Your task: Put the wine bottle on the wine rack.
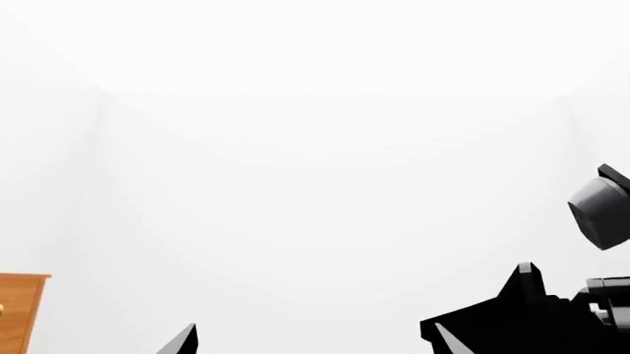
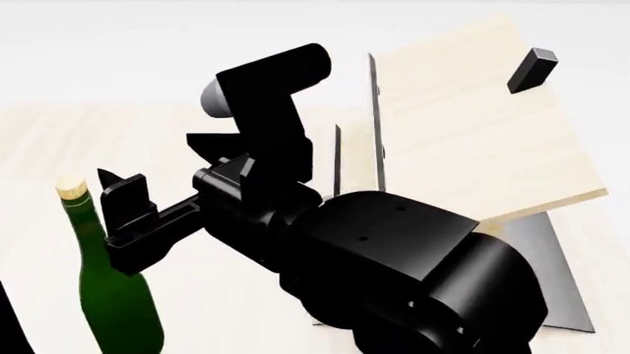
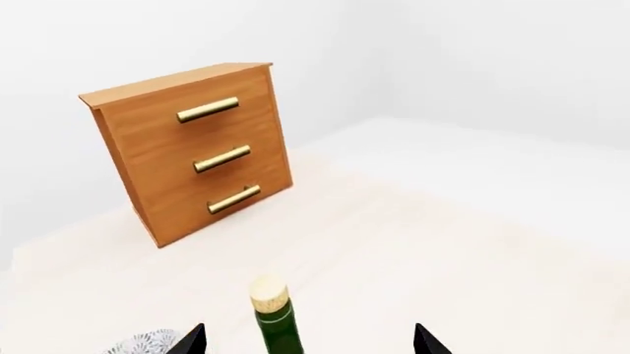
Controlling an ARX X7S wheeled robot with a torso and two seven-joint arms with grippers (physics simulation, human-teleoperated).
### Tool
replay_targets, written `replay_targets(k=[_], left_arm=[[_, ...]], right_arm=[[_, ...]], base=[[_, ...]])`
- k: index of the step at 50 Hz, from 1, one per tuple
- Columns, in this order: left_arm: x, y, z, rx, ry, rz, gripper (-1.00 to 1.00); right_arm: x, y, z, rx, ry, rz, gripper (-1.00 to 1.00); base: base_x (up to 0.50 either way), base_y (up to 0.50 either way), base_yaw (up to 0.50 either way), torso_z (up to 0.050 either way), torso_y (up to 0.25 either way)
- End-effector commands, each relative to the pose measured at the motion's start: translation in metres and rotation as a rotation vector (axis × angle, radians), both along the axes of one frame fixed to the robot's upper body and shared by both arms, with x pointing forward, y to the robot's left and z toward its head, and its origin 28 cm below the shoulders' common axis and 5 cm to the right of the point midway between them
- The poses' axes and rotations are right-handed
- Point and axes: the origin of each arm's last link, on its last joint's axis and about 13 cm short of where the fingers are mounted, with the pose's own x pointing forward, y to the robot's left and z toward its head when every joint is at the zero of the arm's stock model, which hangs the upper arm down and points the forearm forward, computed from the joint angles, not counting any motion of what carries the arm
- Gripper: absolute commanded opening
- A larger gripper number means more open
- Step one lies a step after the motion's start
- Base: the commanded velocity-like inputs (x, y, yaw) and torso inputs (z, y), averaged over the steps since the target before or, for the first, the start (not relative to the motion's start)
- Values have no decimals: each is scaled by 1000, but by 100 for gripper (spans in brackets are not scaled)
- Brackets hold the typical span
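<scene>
Right gripper (image 3: 307,341) hangs with jaws spread wide and empty, its two fingertips still short of the neck of the wine bottle (image 2: 116,291) (the left arm points at bare wall, its gripper's state unreadable). Largest in the head view, the wine rack (image 2: 473,125) tilts its light boards just beyond the arm, black peg (image 2: 530,68) near the top. A drawer cabinet (image 3: 192,151) stands well back on the table (image 3: 414,243). The bottle stands upright, cork (image 3: 268,294) uppermost; closing on that slim neck off-centre could tip the tall glass.
</scene>
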Motion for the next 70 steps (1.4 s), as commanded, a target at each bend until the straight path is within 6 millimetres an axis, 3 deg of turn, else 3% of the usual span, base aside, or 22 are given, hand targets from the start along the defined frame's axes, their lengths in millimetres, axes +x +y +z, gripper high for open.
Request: replay_targets(k=[1, 20, 46, 70], left_arm=[[0, 1, 0, 2, -2, 6, 100], [0, 1, 1, 0, -3, 7, 100], [1, 0, 0, -2, -1, 2, 100], [0, 0, 0, -4, 0, -2, 100]], right_arm=[[2, 10, -9, -22, 23, 38, 100], [-4, 22, -20, -34, 34, 90, 100], [14, 41, -47, -70, 97, 78, 100], [27, 59, -46, -59, 67, 87, 100]], base=[[0, 0, 0, 0, 0], [0, 0, 0, 0, 0], [0, 0, 0, 0, 0], [0, 0, 0, 0, 0]])
